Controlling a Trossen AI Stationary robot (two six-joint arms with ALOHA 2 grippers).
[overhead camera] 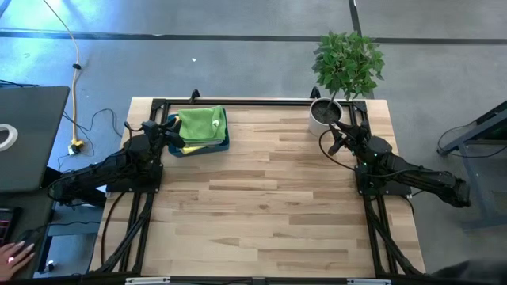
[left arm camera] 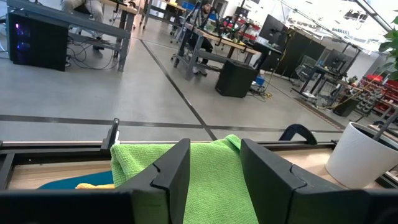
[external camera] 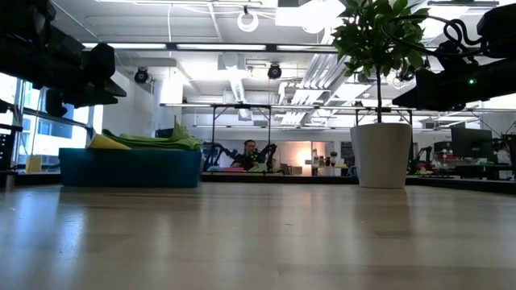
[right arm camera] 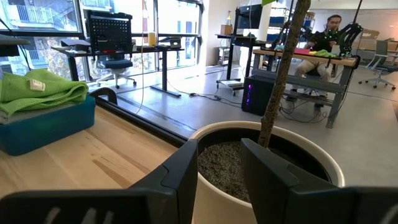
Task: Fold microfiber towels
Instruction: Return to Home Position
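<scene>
at far-left corner, towels (overhead camera: 202, 125) stacked in bin (external camera: 129, 169) (green topmost), long axis left-right; left tool (left arm camera: 214, 146), right tool (right arm camera: 219, 144) released.

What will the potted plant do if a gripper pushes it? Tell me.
Likely tippy: tall foliage rises well above the tapering white pot. The gravel-like fill probably adds low weight, so it may resist light nudges. The pot's smooth wall looks slippery to grip.
</scene>
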